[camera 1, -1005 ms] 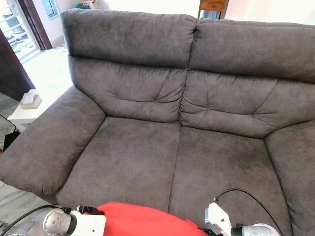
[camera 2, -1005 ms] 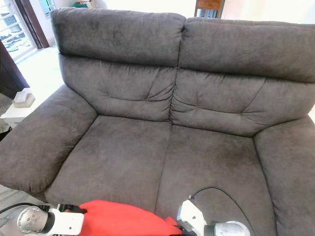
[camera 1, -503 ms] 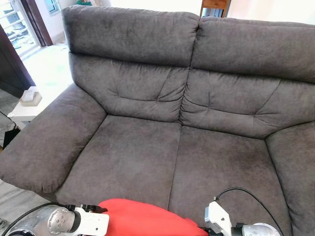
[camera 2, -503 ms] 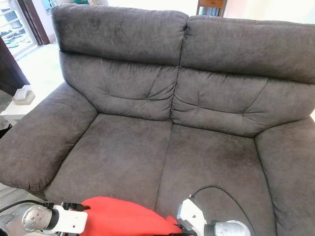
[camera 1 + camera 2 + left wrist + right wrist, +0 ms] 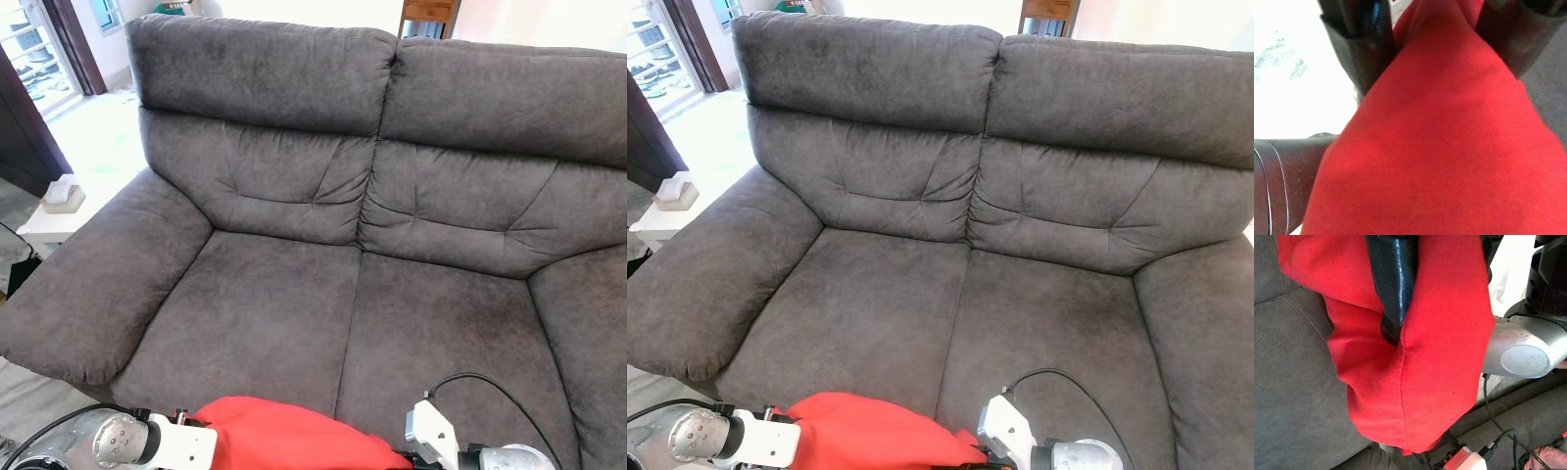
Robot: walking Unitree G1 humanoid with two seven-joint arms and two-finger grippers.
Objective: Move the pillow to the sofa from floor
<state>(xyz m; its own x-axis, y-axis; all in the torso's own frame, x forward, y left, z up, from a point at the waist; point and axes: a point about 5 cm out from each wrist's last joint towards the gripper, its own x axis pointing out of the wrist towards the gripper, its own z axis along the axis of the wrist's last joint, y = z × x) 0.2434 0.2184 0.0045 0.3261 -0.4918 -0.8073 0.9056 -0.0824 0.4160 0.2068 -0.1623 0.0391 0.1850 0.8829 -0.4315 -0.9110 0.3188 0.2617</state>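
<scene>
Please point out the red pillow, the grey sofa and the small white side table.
red pillow (image 5: 284,436): left eye view, its upper surface.
grey sofa (image 5: 265,313): left eye view, left seat cushion.
small white side table (image 5: 44,223): left eye view, bare top beside the armrest.

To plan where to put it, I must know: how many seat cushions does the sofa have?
2. The left seat cushion lies beside the left armrest; the right seat cushion lies beside the right armrest. The red pillow hides part of their front edge.
</scene>
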